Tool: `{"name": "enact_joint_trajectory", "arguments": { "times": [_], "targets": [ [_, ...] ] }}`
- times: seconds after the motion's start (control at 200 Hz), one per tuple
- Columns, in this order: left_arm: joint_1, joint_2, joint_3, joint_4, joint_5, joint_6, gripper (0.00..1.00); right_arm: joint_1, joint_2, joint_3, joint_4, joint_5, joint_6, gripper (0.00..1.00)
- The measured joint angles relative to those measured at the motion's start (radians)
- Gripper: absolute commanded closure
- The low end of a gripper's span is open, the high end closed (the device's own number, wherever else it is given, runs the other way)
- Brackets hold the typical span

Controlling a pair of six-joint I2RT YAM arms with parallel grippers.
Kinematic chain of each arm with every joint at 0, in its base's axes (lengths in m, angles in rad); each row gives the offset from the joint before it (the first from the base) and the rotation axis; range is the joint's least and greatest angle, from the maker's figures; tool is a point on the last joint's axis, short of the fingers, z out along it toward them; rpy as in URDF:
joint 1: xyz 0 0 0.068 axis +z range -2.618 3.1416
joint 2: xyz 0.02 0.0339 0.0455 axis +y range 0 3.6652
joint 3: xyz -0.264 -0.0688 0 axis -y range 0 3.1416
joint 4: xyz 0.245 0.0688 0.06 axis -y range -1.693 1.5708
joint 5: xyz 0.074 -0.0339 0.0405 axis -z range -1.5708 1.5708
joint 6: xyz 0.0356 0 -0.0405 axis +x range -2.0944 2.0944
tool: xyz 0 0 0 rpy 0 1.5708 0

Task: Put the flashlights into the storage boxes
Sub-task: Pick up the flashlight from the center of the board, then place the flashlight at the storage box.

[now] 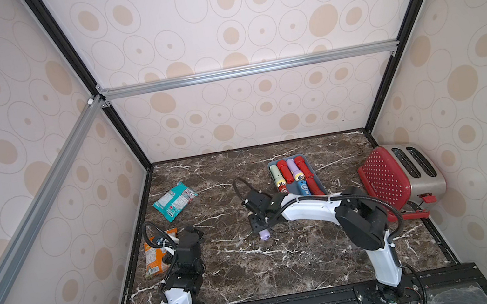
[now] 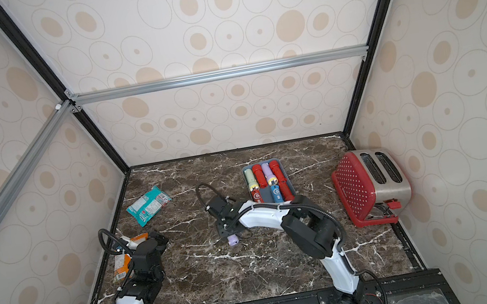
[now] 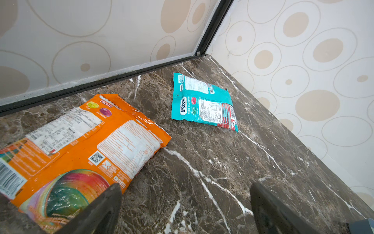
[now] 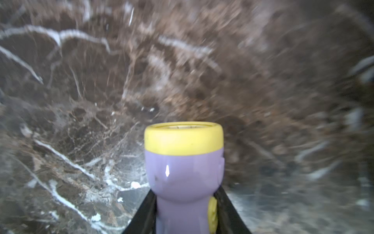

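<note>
Closest to the right wrist camera is a lilac flashlight (image 4: 184, 172) with a yellow lens ring, clamped between the fingers (image 4: 146, 210) of the right gripper (image 4: 185, 193). The left wrist view shows the left gripper (image 3: 186, 194) with its fingers spread wide over the marble tabletop (image 3: 202, 182), an orange snack packet (image 3: 81, 145) and a teal packet (image 3: 202, 101) beyond. In both top views the held flashlight sits in the lower middle of the frame, and the slate-blue tray (image 1: 292, 188) with seven more flashlights (image 1: 292, 168) lies just right of centre.

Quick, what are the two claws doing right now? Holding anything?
Left gripper: open, empty.
Right gripper: closed on the lilac flashlight.
</note>
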Motion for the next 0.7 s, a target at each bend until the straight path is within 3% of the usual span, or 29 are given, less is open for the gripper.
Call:
{"name": "enact_joint_trajectory", "arguments": {
  "times": [0.25, 0.45, 0.7],
  "targets": [
    [0.000, 0.024, 0.000, 0.016, 0.020, 0.008, 0.01, -0.226, -0.200, -0.040, -0.013, -0.062, -0.163, 0.64],
    [0.000, 0.024, 0.000, 0.027, 0.024, 0.015, 0.01, -0.369, -0.171, -0.038, -0.078, -0.094, -0.264, 0.64],
    [0.000, 0.024, 0.000, 0.034, 0.024, 0.017, 0.01, -0.424, -0.135, -0.047, -0.108, -0.121, -0.324, 0.64]
  ]
}}
